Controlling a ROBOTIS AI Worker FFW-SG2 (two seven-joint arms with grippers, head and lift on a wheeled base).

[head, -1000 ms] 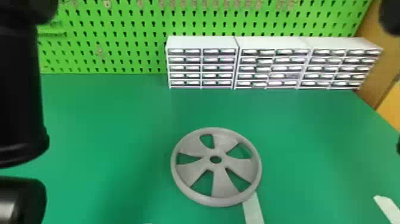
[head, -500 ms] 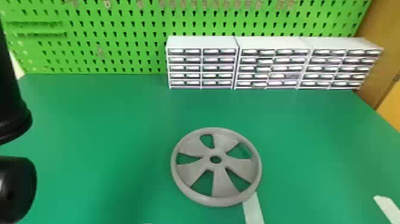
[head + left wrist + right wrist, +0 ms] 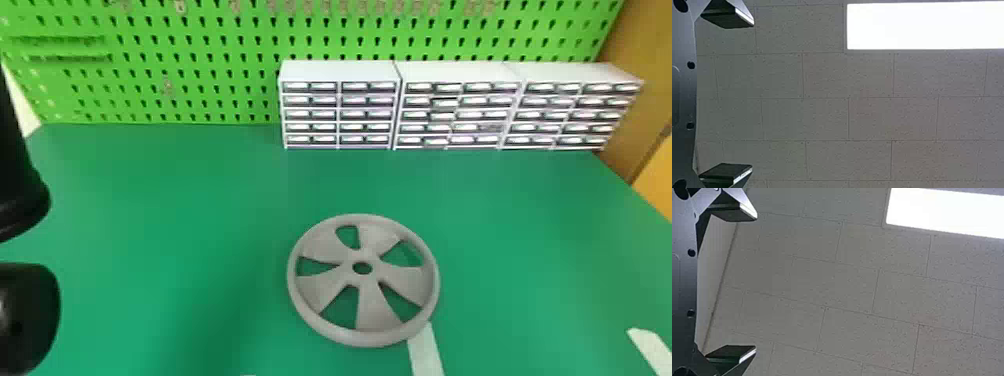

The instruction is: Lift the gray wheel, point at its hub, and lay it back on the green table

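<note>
The gray wheel [image 3: 372, 306] lies flat on the green table [image 3: 165, 200], its round hub hole facing up and its spokes spread around it. Black parts of my left arm [image 3: 20, 200] stand at the head view's left edge, well apart from the wheel. In the left wrist view my left gripper [image 3: 752, 94] is open, its two fingers wide apart with nothing between them and the ceiling behind. The right wrist view has my right gripper [image 3: 755, 282] likewise open and holding nothing, also against the ceiling.
White drawer cabinets [image 3: 340, 115] line the table's back, before a green pegboard [image 3: 200, 65]. A pale strip [image 3: 426, 352] meets the wheel's near rim; another strip [image 3: 650, 350] lies at the near right. A brown wall [image 3: 635, 100] rises at the right.
The left arm has shifted outward to the left, uncovering more pegboard. Dark parts at the right edge a second ago have gone from the head view. The wheel has stayed put.
</note>
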